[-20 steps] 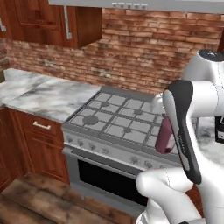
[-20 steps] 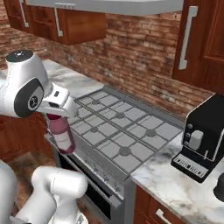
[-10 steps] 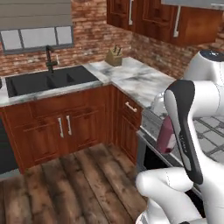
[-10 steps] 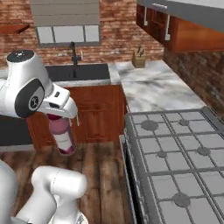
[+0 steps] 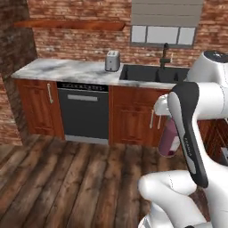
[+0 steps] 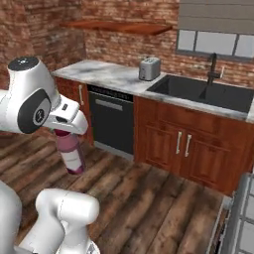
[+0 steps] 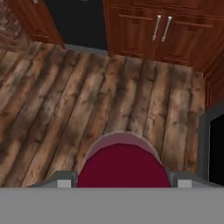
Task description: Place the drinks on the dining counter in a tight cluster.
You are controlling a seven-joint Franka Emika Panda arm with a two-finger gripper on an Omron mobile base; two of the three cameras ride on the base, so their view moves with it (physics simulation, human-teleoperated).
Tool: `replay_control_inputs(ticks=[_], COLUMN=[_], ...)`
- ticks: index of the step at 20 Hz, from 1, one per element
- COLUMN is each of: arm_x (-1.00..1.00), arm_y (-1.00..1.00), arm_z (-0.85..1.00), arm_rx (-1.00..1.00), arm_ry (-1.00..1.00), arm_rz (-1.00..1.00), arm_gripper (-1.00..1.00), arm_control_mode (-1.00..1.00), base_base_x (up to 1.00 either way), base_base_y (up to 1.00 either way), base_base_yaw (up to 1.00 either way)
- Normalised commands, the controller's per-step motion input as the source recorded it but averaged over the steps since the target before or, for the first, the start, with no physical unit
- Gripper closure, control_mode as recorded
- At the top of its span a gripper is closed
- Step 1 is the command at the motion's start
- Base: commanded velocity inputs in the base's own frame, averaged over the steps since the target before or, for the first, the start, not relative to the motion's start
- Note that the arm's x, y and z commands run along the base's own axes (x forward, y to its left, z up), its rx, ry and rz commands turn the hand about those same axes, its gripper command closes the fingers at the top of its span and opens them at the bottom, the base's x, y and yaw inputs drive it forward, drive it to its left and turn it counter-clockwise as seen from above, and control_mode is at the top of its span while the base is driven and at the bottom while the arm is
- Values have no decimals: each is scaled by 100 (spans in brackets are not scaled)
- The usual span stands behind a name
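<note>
Hanging upright at mid-right of the left base view, the maroon bottle [image 5: 168, 136] is gripped near its top by the gripper [image 5: 165, 107], whose jaws are closed on it. From the hand camera its dark red cap [image 7: 123, 166] is seen between the fingertips [image 7: 64, 180], above a wooden floor [image 7: 65, 100]. A black sink [image 6: 203, 93] is set into the marble worktop [image 6: 106, 74] beside a toaster [image 6: 148, 68]; its contents cannot be made out.
</note>
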Motion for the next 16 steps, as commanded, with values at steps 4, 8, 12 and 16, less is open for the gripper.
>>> replay_control_inputs(ticks=[4,8,12,16], arm_x=[0,0,0,0], arm_y=[0,0,0,0], arm_z=[0,0,0,0], arm_rx=[0,0,0,0], arm_ry=[0,0,0,0], arm_rz=[0,0,0,0], arm_gripper=[100,100,100,100], arm_control_mode=[100,100,100,100], base_base_x=[0,0,3,24], base_base_y=[42,50,50,48], base_base_yaw=[93,95,91,77])
